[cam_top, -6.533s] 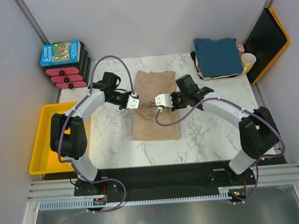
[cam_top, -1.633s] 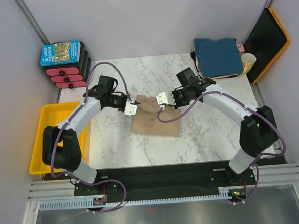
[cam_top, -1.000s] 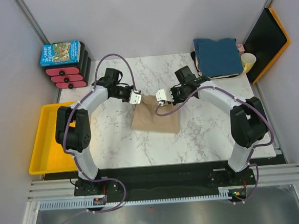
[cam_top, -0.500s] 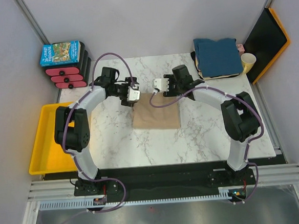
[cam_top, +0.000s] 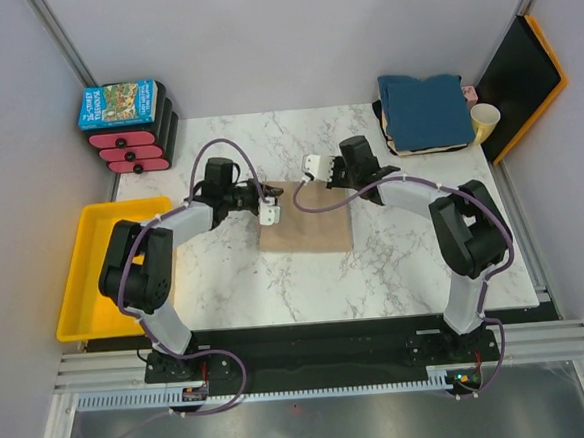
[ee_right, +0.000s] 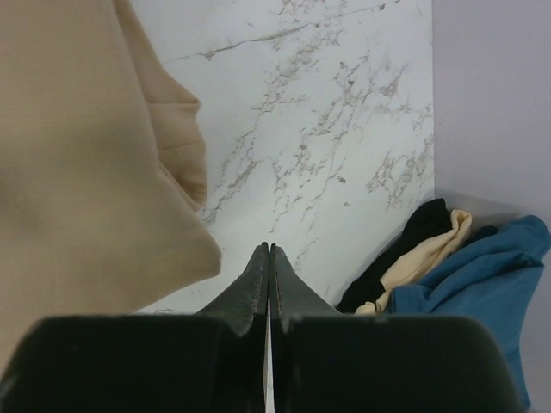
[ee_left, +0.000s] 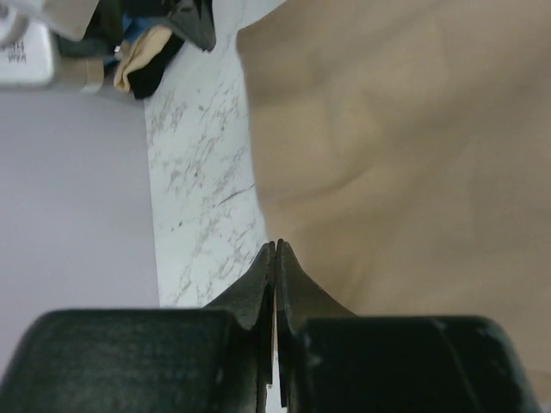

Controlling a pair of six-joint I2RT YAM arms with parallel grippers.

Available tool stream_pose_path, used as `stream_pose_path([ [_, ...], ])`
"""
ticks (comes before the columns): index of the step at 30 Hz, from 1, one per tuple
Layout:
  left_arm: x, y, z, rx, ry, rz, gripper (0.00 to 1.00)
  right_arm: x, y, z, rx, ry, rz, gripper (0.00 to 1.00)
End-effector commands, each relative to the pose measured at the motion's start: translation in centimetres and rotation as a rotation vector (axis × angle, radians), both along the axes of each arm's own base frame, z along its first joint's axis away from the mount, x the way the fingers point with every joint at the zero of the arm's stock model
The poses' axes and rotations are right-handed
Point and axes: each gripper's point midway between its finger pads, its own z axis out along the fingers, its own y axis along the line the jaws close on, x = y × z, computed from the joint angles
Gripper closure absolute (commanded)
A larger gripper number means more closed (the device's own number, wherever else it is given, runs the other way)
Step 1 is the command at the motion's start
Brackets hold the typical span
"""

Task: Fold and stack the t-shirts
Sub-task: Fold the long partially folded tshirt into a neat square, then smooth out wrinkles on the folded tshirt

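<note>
Tan cloth, soft and limp, makes up the piece in hand: the tan t-shirt (cam_top: 308,226) lies folded to a compact rectangle at the middle of the marble surface (cam_top: 405,256), flat, with a shallow crease across its top layer in the left wrist view. The left gripper (cam_top: 270,215) sits over the left edge of the fold, and the right gripper (cam_top: 312,165) hangs just beyond its far edge. Both sets of jaws are clenched tip to tip with nothing between them, so neither arm grasps cloth. The stack rests at the far right corner of the surface, well apart from the tan piece, with the teal t-shirt (cam_top: 423,110) on top and the cream t-shirt (ee_right: 435,243) and dark t-shirt (ee_right: 400,245) showing at its edge. Handling judgement: the folded piece is light, not fragile, and has no stiffness. Lifted from one point, it will likely droop and shed its folds. The matte weave should grip well, but the layers may slide on each other. Take hold at two corners of one edge, one arm per corner, pinching all layers together, and carry it level to the stack.
</note>
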Motion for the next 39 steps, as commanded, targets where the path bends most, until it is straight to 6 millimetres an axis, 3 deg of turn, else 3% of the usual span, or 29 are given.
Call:
stream_pose_path([
  [1, -1.7, -2.0, 2.9, -0.069, -0.291, -0.17, 0.98, -0.5, 0.5, 0.4, 0.021, -0.057, 0.057, 1.0],
  [5, -4.9, -3.0, 0.2, -0.063, -0.332, -0.289, 0.98, -2.0, 1.1, -1.5, 0.032, -0.021, 0.126, 1.0],
  [7, -5.3, -3.2, -1.5, -0.045, -0.317, -0.305, 0.98, -2.4, 1.1, -2.9, 0.041, 0.011, 0.131, 1.0],
  [10, -4.6, -3.1, -4.2, 0.013, -0.337, -0.293, 0.98, -2.6, 1.5, -4.9, 0.054, 0.052, 0.137, 1.0],
  [15, -0.9, -1.7, -5.9, 0.113, -0.367, -0.144, 0.98, -1.5, 1.4, -6.9, 0.042, 0.075, 0.089, 1.0],
  [19, -0.2, 0.4, -6.9, 0.193, -0.322, -0.059, 0.98, -1.2, 1.3, -7.2, 0.033, 0.066, 0.089, 1.0],
  [25, -1.8, 3.0, -8.1, 0.26, -0.237, 0.011, 0.98, -0.1, 1.3, -6.9, 0.028, 0.049, 0.066, 1.0],
  [31, -2.7, 4.5, -9.4, 0.305, -0.178, 0.069, 0.98, -0.2, 1.5, -7.3, 0.028, 0.059, 0.066, 1.0],
  [33, -2.3, 4.4, -8.8, 0.288, -0.19, 0.085, 0.98, -0.2, 1.6, -7.3, 0.029, 0.058, 0.065, 1.0],
  [39, 1.0, 1.7, 0.3, -0.011, -0.285, 0.153, 0.98, -0.2, 1.9, -7.4, 0.033, 0.062, 0.065, 1.0],
])
